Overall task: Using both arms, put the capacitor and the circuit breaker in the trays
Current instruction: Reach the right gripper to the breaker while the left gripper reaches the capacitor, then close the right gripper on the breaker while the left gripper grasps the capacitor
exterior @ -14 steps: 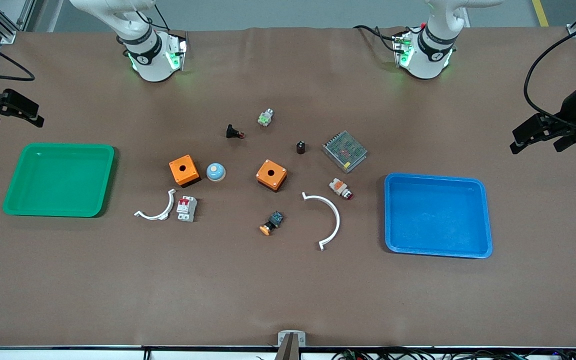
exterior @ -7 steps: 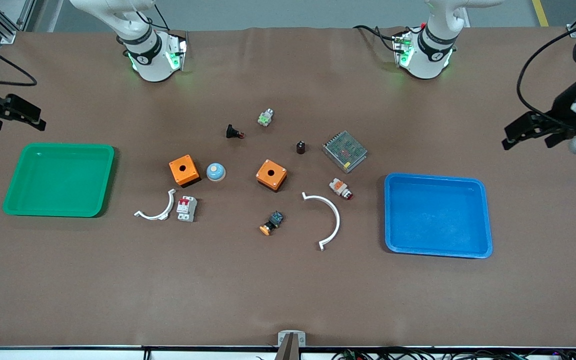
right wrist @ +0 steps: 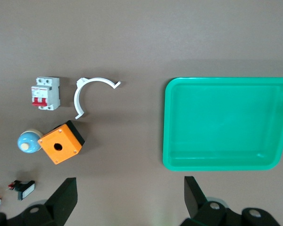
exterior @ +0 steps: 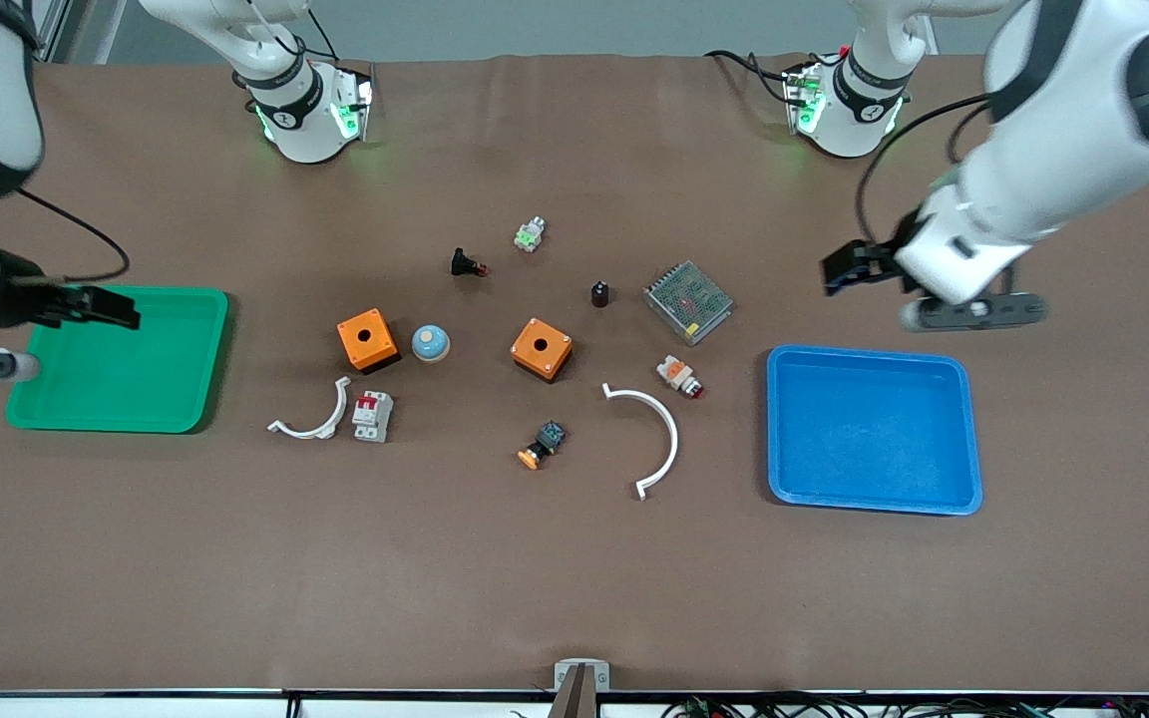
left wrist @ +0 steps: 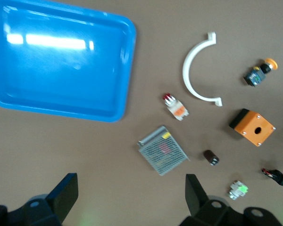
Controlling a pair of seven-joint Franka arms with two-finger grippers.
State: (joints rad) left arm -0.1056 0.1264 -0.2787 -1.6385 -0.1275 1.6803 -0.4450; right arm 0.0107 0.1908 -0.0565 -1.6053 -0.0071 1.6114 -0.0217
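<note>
Looking down from the front view, you see:
Left gripper (exterior: pixel 839 269): up in the air over bare desk (exterior: pixel 574 588) between the blue tray (exterior: pixel 968 439) and the left arm's base; its fingers stand spread and hold nothing.
Right gripper (exterior: pixel 116 307): over the rim of the green tray (exterior: pixel 210 369), fingers spread, holding nothing.
Capacitor (exterior: pixel 599 293): you find it upright on the desk, near the grey mesh-topped box (exterior: pixel 688 301), toward the right arm's end from it, and farther from the front camera than the orange box (exterior: pixel 542 349) in the middle.
Circuit breaker (exterior: pixel 372 415): lying flat, just beside the small white arc (exterior: pixel 315 417) and nearer to the front camera than the second orange box (exterior: pixel 367 339).

Left wrist view, for you:
Left gripper fingers (left wrist: pixel 195 193): spread wide, nothing between them.
Capacitor (left wrist: pixel 211 157): lies near the mesh-topped box (left wrist: pixel 162 150), apart from it.
Blue tray (left wrist: pixel 125 75): nothing in it.

Right wrist view, for you:
Right gripper fingers (right wrist: pixel 66 195): spread wide, nothing between them.
Circuit breaker (right wrist: pixel 45 93): red levers showing, just beside the white arc (right wrist: pixel 87 94), not touching it.
Green tray (right wrist: pixel 170 132): nothing in it.
</note>
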